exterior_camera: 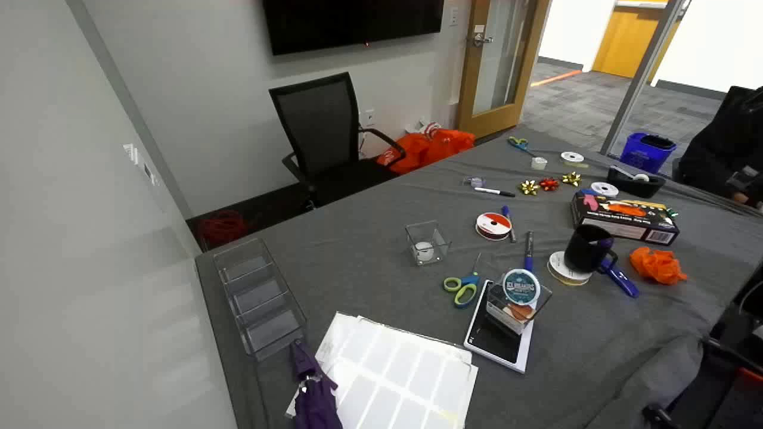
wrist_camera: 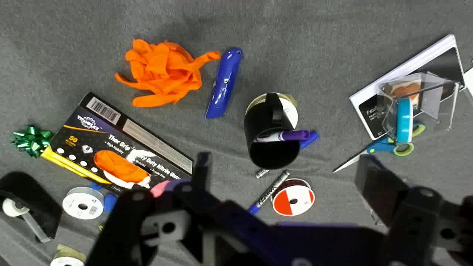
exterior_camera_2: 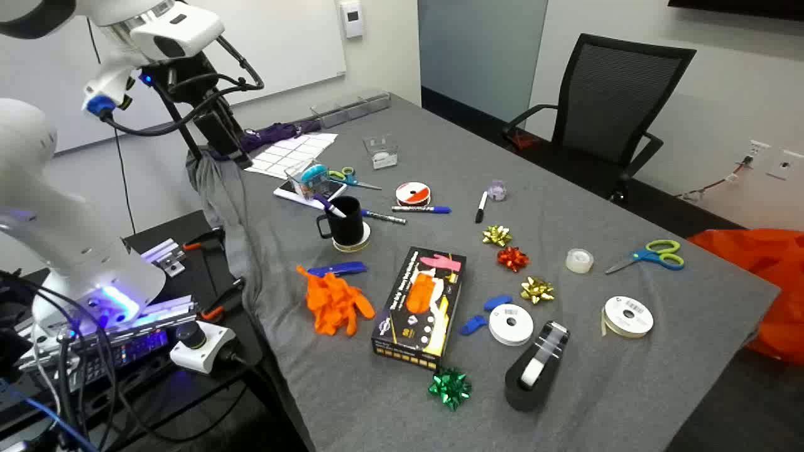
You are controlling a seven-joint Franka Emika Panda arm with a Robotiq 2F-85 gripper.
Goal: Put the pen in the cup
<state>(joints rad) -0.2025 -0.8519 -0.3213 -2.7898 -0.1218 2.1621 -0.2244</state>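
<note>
- inside the black cup (exterior_camera_2: 350, 227), i see the pen (wrist_camera: 282, 136) leaning (purple end past the rim)
- under the cup: ribbon spool (wrist_camera: 291, 111)
- well off the cup: my gripper (wrist_camera: 286, 162), spread wide

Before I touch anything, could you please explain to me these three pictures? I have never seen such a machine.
The machine is a white robot arm; it ends in a black tool for grasping. Two pictures come from cameras standing outside the robot; the third comes from a camera on its wrist, looking down past the tool's fingers. On the gray cloth lie a glove box, an orange glove, scissors, markers and ribbon spools, among other things. A black cup stands on a white spool, and a purple marker leans inside it. The tool is open and, as far as I can see, holds nothing.
</note>
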